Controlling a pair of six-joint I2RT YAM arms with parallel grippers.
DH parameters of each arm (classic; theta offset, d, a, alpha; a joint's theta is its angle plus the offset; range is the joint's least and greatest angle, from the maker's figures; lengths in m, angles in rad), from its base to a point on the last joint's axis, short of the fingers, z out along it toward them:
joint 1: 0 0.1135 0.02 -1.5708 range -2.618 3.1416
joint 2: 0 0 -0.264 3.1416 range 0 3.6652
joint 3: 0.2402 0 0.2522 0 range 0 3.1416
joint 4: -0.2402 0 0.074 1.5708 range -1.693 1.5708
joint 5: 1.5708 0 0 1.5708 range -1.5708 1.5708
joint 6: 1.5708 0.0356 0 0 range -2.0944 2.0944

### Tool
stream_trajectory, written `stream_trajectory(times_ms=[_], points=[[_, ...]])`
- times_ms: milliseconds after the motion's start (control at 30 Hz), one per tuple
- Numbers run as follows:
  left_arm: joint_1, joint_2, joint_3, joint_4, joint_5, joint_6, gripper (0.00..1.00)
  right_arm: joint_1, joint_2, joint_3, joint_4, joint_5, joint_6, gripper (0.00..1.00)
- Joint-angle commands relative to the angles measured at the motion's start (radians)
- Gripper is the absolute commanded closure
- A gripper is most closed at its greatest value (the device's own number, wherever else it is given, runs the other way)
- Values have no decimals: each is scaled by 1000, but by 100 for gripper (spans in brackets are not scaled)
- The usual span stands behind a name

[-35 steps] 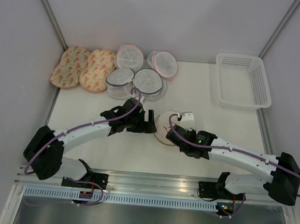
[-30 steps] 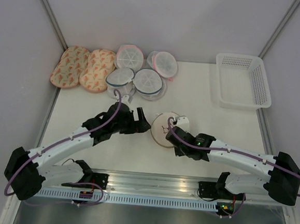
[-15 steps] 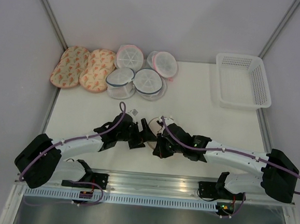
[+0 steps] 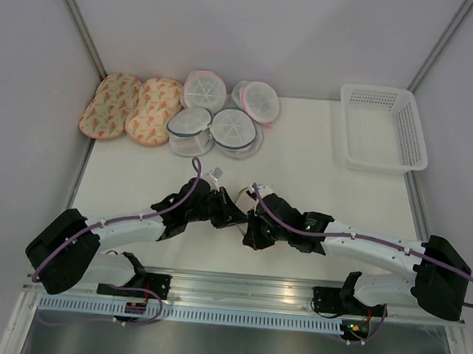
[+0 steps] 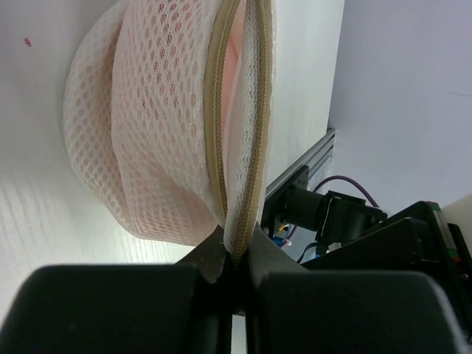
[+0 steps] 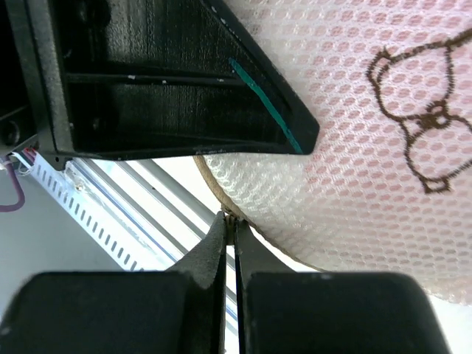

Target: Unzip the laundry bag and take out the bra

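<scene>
My left pincer (image 5: 234, 259) is pressed tight on the zipper edge of the laundry bag (image 5: 147, 140). My right pincer (image 6: 230, 225) pinches its rim. The bag stands on edge between them near the table's (image 4: 303, 158) front, and the pink bra (image 5: 237, 66) shows through the parted zip.

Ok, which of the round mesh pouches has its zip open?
The pale peach-beige mesh pouch pinched by the left gripper and right gripper: its zip gapes, pink fabric showing inside. The white round pouches farther back show no gap.
</scene>
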Motion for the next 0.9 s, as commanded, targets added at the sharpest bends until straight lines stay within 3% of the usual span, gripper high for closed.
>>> stream_trajectory(times_ms=[0, 233, 567, 600, 633, 667, 700, 800, 867], points=[[14, 0, 28, -29, -44, 55, 98, -1, -4, 50, -87, 41, -35, 99], [141, 28, 80, -103, 43, 227, 98, -1, 59, 98, -395, 285, -43, 100], [175, 235, 253, -149, 393, 469, 98, -39, 143, 168, -549, 656, 36, 99], [175, 272, 266, -146, 409, 491, 93, -41, 149, 176, -540, 647, 19, 100], [175, 283, 289, -141, 421, 497, 79, -42, 148, 184, -514, 614, 8, 100], [175, 290, 299, -148, 418, 500, 61, -42, 147, 184, -500, 594, 0, 100], [175, 289, 307, -159, 380, 503, 32, -42, 139, 184, -487, 583, -6, 99], [175, 246, 318, -216, 234, 485, 6, -41, 114, 176, -466, 557, -17, 100], [175, 162, 294, -268, 66, 453, 5, -42, 101, 164, -451, 526, -29, 99]])
